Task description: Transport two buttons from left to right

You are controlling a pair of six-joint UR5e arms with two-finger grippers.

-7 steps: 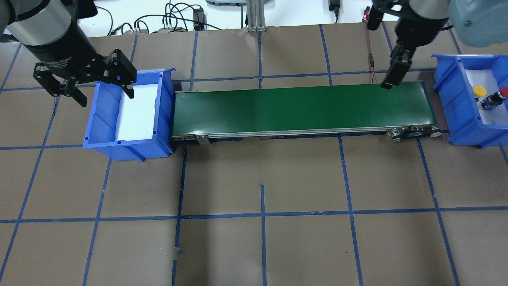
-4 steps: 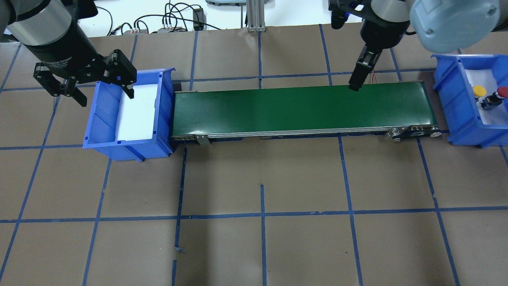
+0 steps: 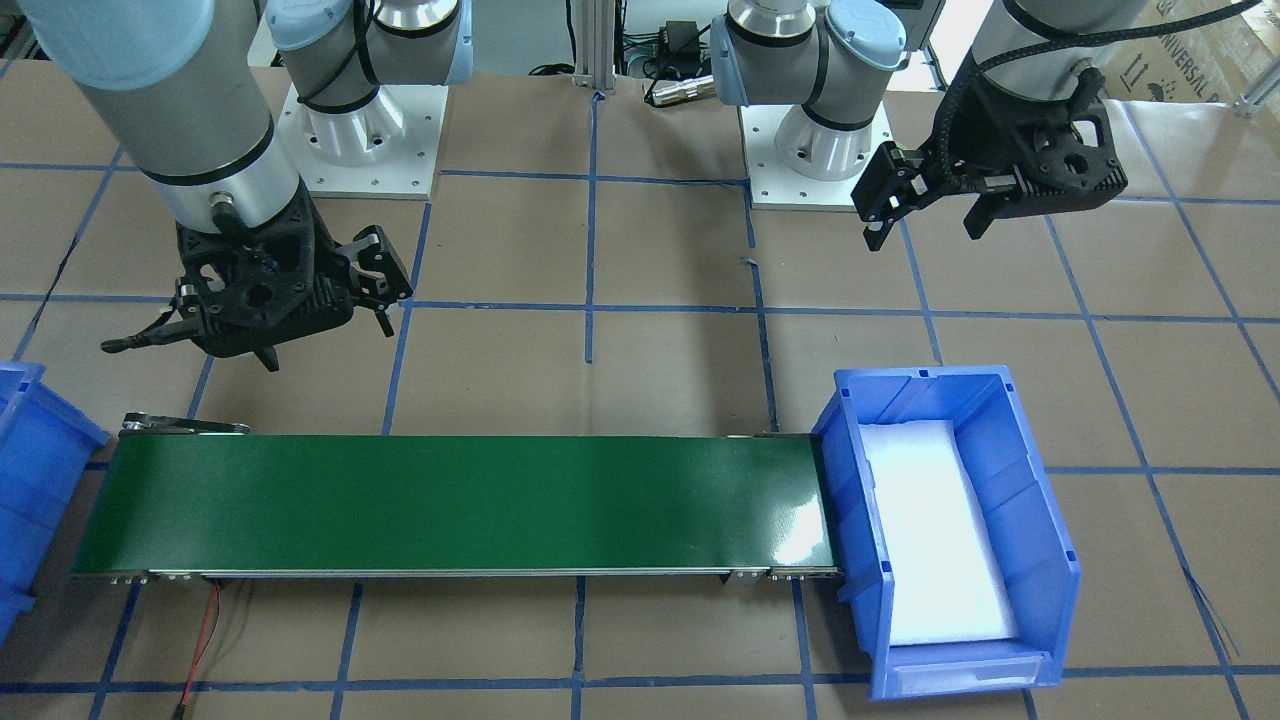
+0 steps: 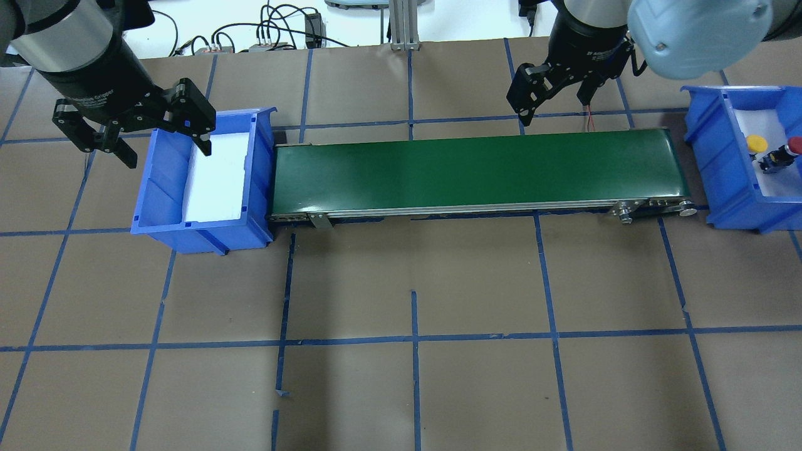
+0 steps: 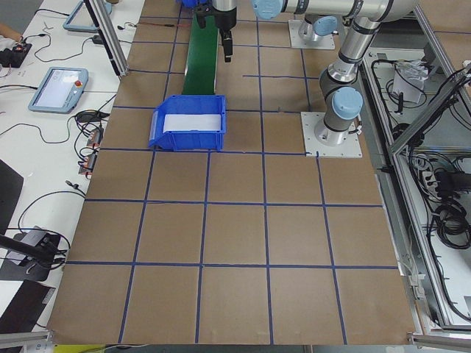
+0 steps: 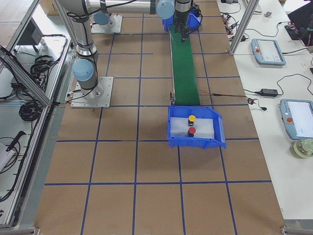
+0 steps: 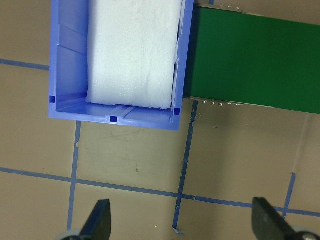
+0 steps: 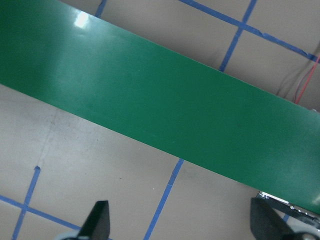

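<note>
The yellow button (image 4: 756, 143) and the red button (image 4: 793, 147) stand in the blue right bin (image 4: 720, 156) on white foam; both also show in the exterior right view, yellow (image 6: 192, 118) and red (image 6: 191, 130). My left gripper (image 4: 168, 156) is open and empty above the near edge of the blue left bin (image 4: 163, 188), which holds only white foam (image 7: 135, 50). My right gripper (image 4: 554, 109) is open and empty above the near edge of the green conveyor belt (image 4: 476, 169), well left of the right bin.
The conveyor belt (image 3: 450, 500) runs between the two bins. A red wire (image 4: 588, 103) lies behind the belt's right end. Cables and a metal post (image 4: 404, 25) sit at the table's far edge. Brown table with blue tape lines (image 4: 413, 338) lies in front.
My right gripper has moved left along the belt's near edge, away from the right bin, and has turned about its axis. My left gripper has not moved.
</note>
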